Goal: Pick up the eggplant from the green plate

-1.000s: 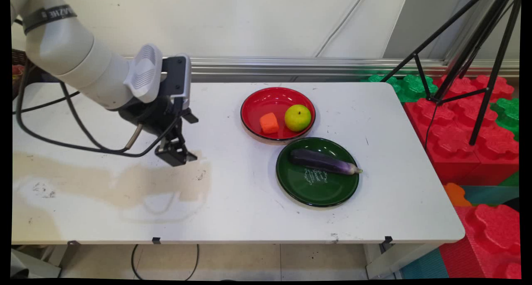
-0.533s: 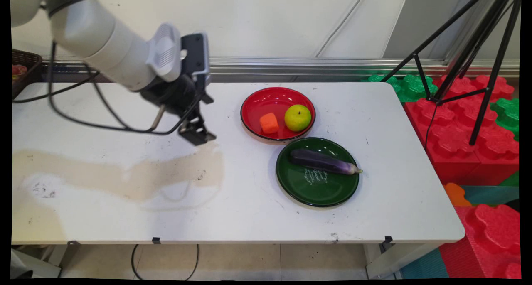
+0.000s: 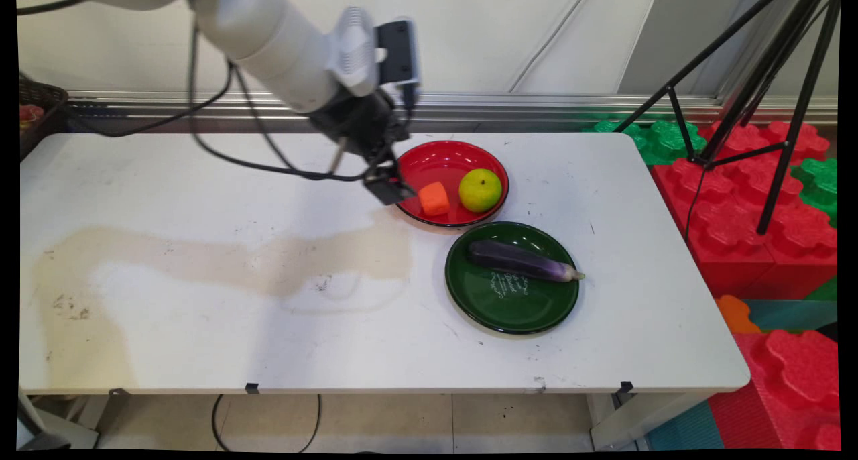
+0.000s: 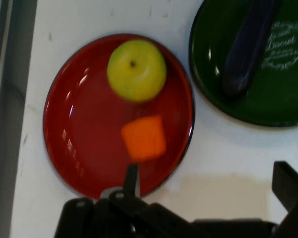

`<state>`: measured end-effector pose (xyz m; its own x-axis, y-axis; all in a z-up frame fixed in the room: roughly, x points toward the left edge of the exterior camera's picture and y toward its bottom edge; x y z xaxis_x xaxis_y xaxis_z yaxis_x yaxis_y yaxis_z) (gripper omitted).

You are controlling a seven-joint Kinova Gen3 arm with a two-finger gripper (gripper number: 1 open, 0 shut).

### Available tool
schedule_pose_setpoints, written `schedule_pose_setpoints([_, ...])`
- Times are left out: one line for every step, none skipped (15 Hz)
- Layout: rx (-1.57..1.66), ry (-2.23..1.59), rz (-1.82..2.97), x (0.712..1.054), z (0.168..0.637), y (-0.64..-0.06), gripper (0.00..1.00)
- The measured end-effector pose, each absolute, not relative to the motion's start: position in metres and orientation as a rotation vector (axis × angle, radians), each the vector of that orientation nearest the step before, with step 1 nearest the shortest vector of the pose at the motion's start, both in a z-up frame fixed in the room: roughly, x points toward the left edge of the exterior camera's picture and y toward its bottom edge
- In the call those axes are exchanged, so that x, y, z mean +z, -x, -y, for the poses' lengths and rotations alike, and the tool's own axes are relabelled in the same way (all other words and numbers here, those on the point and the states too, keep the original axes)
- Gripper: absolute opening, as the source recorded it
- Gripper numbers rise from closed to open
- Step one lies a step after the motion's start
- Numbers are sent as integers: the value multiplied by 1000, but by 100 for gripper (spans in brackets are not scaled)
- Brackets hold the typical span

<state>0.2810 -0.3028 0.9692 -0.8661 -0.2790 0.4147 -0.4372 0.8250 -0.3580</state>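
My gripper (image 3: pixel 392 186) hangs open and empty over the left rim of a red plate (image 3: pixel 436 159), just left of an orange block (image 3: pixel 435 198). A yellow-green apple (image 3: pixel 480 190) lies beside the block on the same plate. In the hand view the red plate (image 4: pixel 74 134) fills the middle, with the orange block (image 4: pixel 144 138) just beyond my gripper (image 4: pixel 208 191) and the apple (image 4: pixel 136 70) further out. A purple eggplant (image 3: pixel 521 261) lies across a dark green plate (image 3: pixel 516 307) in front of the red one; both the eggplant (image 4: pixel 248 49) and the green plate (image 4: pixel 288 101) show at the hand view's upper right.
The arm's brownish shadow (image 3: pixel 221 262) spreads over the table's left half. Red and green foam blocks (image 3: pixel 757 198) and a black tripod (image 3: pixel 771 104) stand off the table's right end. A dark basket (image 3: pixel 37 111) sits at the far left edge. A metal rail (image 3: pixel 536 104) runs behind the table.
The arm has swung right and toward the far side, carrying the gripper from the table's left-middle to the red plate's left rim. The plates and food have not moved.
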Motion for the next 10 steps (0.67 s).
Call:
schedule_pose_setpoints([627, -521, 2658, 968, 309, -272, 100])
schedule_pose_setpoints([609, -504, 2656, 966, 315, -263, 100])
schedule_pose_setpoints([583, -487, 2655, 964, 322, -250, 100])
schedule_pose_setpoints([562, -479, 2656, 961, 328, -241, 100])
schedule_pose_setpoints([539, -476, 2656, 958, 334, -231, 100])
schedule_pose_setpoints([514, -476, 2658, 954, 340, -220, 100])
schedule_pose_setpoints([492, -479, 2661, 950, 345, -211, 100])
schedule_pose_setpoints([476, -482, 2663, 948, 349, -205, 100])
schedule_pose_setpoints([453, -488, 2668, 943, 353, -197, 100])
schedule_pose_setpoints([438, -491, 2673, 940, 356, -191, 100])
